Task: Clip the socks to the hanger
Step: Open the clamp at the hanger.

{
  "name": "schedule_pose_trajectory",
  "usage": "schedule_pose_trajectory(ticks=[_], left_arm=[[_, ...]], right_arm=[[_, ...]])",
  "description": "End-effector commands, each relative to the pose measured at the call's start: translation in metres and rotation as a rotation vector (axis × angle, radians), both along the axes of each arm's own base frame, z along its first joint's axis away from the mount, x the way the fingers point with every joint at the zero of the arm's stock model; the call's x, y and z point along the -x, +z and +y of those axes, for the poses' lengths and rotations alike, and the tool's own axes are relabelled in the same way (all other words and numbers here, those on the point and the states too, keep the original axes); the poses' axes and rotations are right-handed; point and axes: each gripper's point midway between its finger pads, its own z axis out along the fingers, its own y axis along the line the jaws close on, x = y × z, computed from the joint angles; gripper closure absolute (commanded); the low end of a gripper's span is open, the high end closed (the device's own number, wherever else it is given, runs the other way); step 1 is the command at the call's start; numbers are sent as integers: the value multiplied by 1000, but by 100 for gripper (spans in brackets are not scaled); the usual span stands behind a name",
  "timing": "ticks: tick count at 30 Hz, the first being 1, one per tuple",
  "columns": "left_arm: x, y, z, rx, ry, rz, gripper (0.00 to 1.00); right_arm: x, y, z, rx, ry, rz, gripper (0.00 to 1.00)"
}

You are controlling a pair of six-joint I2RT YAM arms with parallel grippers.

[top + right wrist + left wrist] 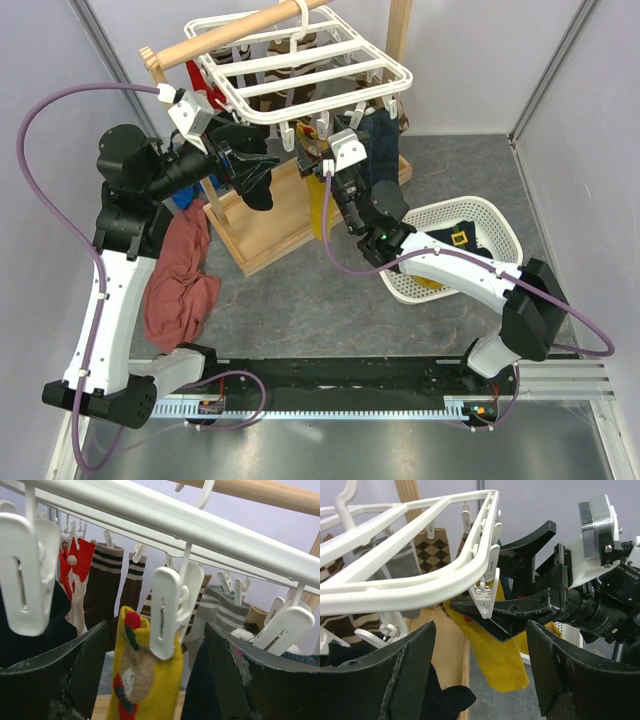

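Note:
The white hanger (300, 70) hangs from a wooden pole, with several socks pegged under it. A mustard-yellow sock (145, 680) with red-and-white figures hangs from a white peg (170, 610). My right gripper (155, 680) is open, its jaws standing either side of that sock without touching it. It also shows in the top view (325, 162) under the frame's near edge. A dark navy sock (202, 690) hangs just right of the yellow one. My left gripper (480, 680) is open and empty, left of the right one (262, 175), facing the yellow sock (500, 655). A black sock (445, 700) hangs by its left finger.
A white mesh basket (500, 230) at the right holds a yellow and a dark sock (460, 240). A red cloth (180, 280) and a blue cloth (180, 200) lie at the left. The wooden stand's base (270, 225) sits under the hanger. Brown argyle socks (432, 550) hang behind.

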Motion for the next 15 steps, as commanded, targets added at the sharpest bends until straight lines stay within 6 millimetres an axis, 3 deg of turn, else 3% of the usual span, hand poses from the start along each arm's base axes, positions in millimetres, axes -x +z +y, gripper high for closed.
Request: schedule_pose_trajectory(ticks=[1, 8, 15], left_arm=[[3, 9, -13, 11, -120, -86, 19], [-4, 9, -24, 107, -193, -43, 16], [-12, 16, -26, 149, -130, -57, 20]], right_arm=[[8, 16, -8, -38, 30, -29, 16], [9, 17, -11, -32, 31, -35, 15], [14, 17, -14, -26, 48, -44, 15]])
